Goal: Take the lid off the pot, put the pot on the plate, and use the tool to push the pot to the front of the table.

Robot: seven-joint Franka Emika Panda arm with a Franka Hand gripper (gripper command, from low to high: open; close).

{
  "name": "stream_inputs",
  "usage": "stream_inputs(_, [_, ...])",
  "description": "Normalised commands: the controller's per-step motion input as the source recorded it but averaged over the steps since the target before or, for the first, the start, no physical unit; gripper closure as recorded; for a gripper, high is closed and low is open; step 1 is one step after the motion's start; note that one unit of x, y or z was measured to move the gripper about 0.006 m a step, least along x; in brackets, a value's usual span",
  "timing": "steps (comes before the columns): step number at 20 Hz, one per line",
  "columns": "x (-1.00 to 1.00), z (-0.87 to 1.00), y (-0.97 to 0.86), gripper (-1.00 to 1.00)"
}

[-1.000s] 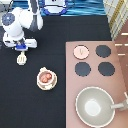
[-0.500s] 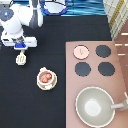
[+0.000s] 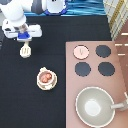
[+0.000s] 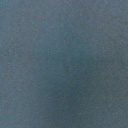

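Note:
The gripper [image 3: 24,41] hangs over the black table [image 3: 20,100] at the exterior view's upper left, shut on the thin handle of the cream-white tool [image 3: 25,51], whose flat head hangs just below it. The small pinkish-tan pot [image 3: 45,76], uncovered with reddish-brown contents showing, sits on the cream plate [image 3: 46,86] further toward the exterior view's bottom and right of the tool. The pale pink lid [image 3: 81,51] lies on the stove's top-left spot. The wrist view shows only a dark, featureless surface.
A pinkish-brown stove panel [image 3: 120,75] fills the exterior view's right side, with three black burners [image 3: 103,50]. A large grey-beige sink basin with a tap sits at its bottom end. The robot's white base stands at the top.
The gripper has carried the tool toward the exterior view's top and slightly toward its right. Pot, plate and lid have not moved.

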Motion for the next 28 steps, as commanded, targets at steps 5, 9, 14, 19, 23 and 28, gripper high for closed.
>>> stream_inputs(5, [0.02, 0.01, 0.78, 1.0])
stream_inputs(9, [0.03, -0.37, 0.77, 1.0])
stream_inputs(14, [-0.03, -0.6, 0.48, 1.0])
stream_inputs(19, [-0.08, -0.55, 0.04, 1.0])
stream_inputs(23, [0.0, -0.55, -0.09, 1.0])
stream_inputs(28, [0.26, -0.43, -0.12, 1.0])
